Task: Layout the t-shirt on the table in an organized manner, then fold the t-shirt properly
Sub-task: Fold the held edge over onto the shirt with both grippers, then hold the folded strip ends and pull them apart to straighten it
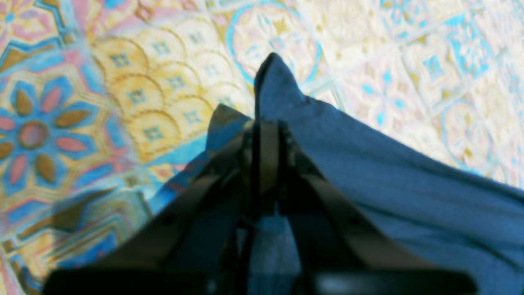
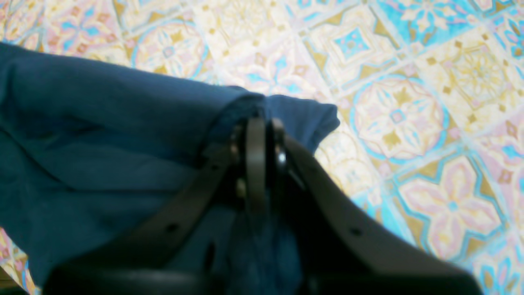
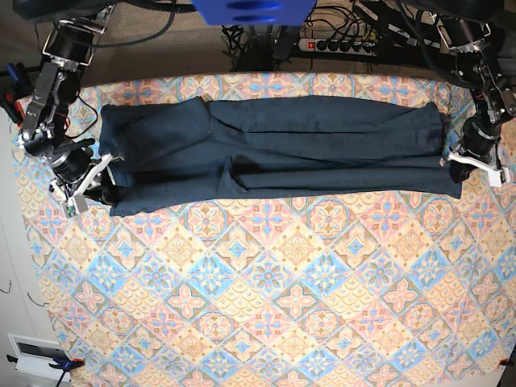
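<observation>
The dark navy t-shirt (image 3: 282,145) lies stretched in a long band across the far half of the table (image 3: 266,306). My left gripper (image 3: 453,164) is at the shirt's right end in the base view, shut on a corner of the fabric (image 1: 368,164); in its wrist view the left gripper (image 1: 266,127) pinches the cloth, with a peak of fabric poking up past the tips. My right gripper (image 3: 109,192) is at the shirt's left lower corner, shut on the hem. The right wrist view shows the right gripper (image 2: 260,123) clamped over a rolled edge of the t-shirt (image 2: 102,135).
The patterned tablecloth spreads wide in front of the shirt (image 3: 266,266). A power strip and cables (image 3: 347,40) lie behind the table's far edge. A blue object (image 3: 10,81) sits at the top edge of the base view.
</observation>
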`<act>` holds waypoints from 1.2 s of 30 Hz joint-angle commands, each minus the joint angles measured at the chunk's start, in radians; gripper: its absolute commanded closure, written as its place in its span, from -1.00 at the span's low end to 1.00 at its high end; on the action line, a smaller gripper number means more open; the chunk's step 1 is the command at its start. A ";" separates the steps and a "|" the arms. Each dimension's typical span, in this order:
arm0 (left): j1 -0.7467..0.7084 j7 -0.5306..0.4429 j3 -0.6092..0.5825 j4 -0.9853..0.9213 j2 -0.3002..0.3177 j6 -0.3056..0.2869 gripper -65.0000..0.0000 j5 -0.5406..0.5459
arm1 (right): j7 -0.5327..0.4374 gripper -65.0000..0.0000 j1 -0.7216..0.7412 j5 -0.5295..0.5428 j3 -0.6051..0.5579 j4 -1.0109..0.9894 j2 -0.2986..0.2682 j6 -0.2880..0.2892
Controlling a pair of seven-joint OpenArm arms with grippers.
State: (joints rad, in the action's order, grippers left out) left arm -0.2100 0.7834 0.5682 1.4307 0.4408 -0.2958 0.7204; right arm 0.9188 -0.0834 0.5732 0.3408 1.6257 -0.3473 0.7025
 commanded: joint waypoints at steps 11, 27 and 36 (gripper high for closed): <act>-0.096 -0.022 0.005 0.017 0.039 -0.003 1.00 0.005 | 0.059 0.98 -0.019 0.034 0.053 0.068 -0.020 -0.004; -0.125 -0.020 -0.135 0.012 0.063 0.004 1.00 0.000 | 0.059 0.99 -0.111 -0.025 0.048 0.057 -0.020 -0.004; -0.159 0.049 -0.130 0.017 0.120 0.002 0.64 0.003 | 0.059 0.99 -0.111 -0.094 0.047 0.057 -0.019 -0.004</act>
State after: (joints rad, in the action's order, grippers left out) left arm -0.3656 0.8448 0.4274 1.4334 0.5423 -0.2916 0.7200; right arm 0.9958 -0.2050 0.4713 0.3805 1.6680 -0.3470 0.7025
